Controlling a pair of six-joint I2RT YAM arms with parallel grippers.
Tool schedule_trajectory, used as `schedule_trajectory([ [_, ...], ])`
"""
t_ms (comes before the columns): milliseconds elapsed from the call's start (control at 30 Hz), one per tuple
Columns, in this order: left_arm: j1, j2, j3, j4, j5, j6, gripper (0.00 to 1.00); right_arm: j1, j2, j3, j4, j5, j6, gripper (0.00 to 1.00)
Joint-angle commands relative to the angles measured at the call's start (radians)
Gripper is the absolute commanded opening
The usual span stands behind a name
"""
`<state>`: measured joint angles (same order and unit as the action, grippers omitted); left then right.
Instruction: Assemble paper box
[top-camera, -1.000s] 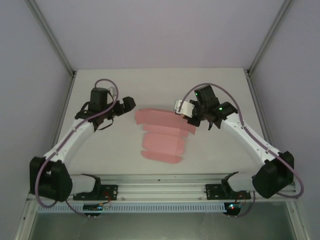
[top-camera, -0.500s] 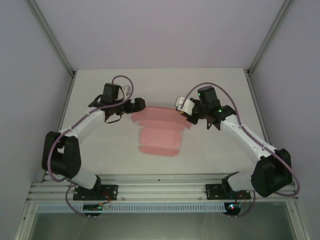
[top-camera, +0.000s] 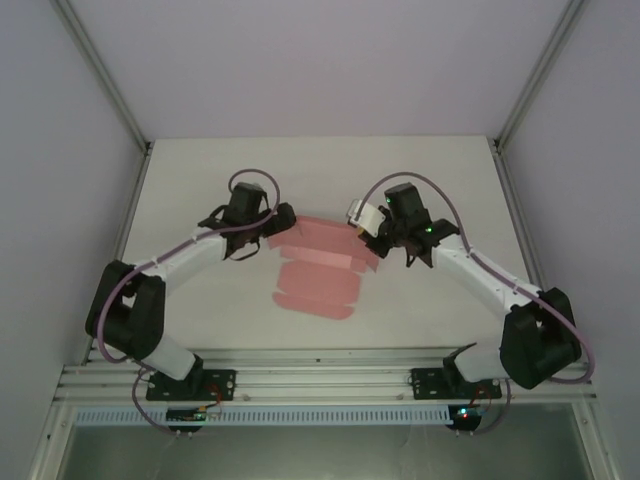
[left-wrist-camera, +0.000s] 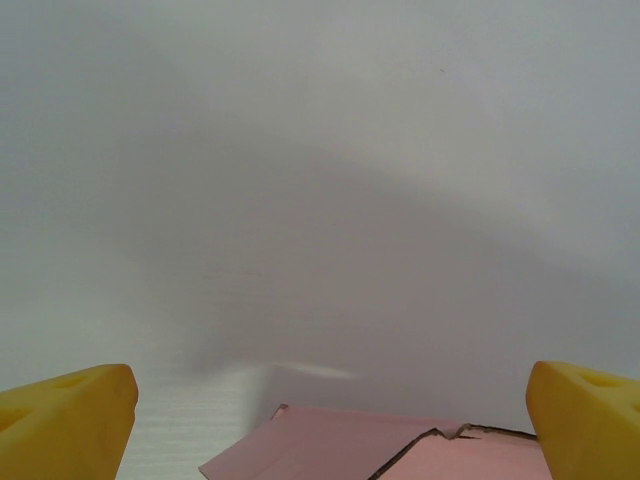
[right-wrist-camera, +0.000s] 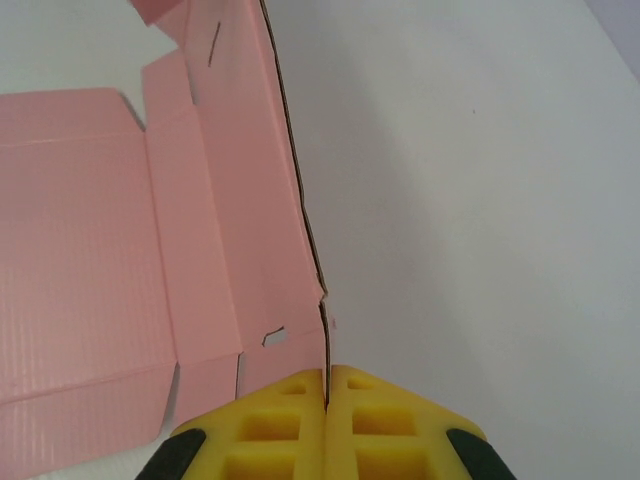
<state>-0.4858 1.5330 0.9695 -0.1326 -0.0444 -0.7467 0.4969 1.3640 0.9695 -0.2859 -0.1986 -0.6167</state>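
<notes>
At 6 o'clock the right gripper (right-wrist-camera: 327, 385) pinches a raised flap edge of the pink paper box (right-wrist-camera: 90, 230), whose flat sheet spreads toward 10 o'clock. White table (right-wrist-camera: 480, 200) lies toward 3 o'clock.

Salmon-pink paper box (top-camera: 318, 285) lies on white table (top-camera: 330, 175).

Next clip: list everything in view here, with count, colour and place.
paper box: one, salmon pink, unfolded sheet at table centre
table: one, white, under everything
rail: one, silver, along the near edge
left arm: one, white and black, left of the sheet
right arm: one, white and black, right of the sheet
left gripper: one, yellow fingers, open, at the sheet's far left corner
right gripper: one, yellow fingers, shut on the paper box's right edge
</notes>
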Motion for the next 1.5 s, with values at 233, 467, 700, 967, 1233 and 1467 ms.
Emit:
schedule_trajectory([
  [233,-0.113,0.058,0.099,-0.124,-0.222,-0.089,1.00,0.101,0.012,-0.140,0.307,0.163,-0.062,0.00],
  [467,0.090,-0.137,-0.190,0.045,0.104,-0.064,1.00,0.145,-0.019,-0.209,0.358,0.360,-0.317,0.00],
  [700,0.203,-0.266,-0.263,0.056,0.258,0.082,1.00,0.229,0.041,-0.223,0.398,0.531,-0.459,0.00],
  [967,0.252,-0.058,-0.188,0.152,0.509,0.201,0.80,0.236,0.078,-0.218,0.418,0.537,-0.449,0.00],
  [1233,0.225,0.196,-0.041,0.148,0.565,0.233,0.69,0.238,0.050,-0.228,0.428,0.503,-0.427,0.00],
  [1467,0.183,0.193,0.005,0.140,0.581,0.348,0.66,0.204,-0.007,-0.258,0.489,0.434,-0.400,0.00],
])
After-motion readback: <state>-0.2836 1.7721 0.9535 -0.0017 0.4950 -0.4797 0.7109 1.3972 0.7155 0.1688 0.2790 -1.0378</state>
